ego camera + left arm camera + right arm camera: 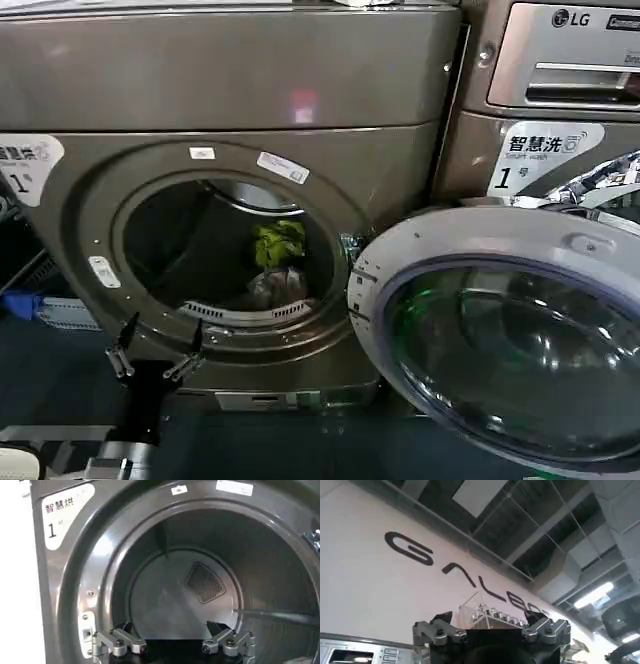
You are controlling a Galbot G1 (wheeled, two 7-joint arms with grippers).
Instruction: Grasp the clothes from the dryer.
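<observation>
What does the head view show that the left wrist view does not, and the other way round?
Head view alone: the yellow-green cloth lying above the pale grey cloth low in the drum, the open glass door swung to the right, and the neighbouring LG machine.

Left wrist view alone: the drum's back wall with its mesh vent.

Both: the dryer with its round opening and sticker numbered 1, and the left gripper, open and empty, in front of the opening's lower edge.

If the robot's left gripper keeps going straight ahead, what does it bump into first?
Probably nothing soon: the left gripper, open, points into the dryer opening. The first thing in line looks like the drum's back wall, though depth is hard to judge.
</observation>
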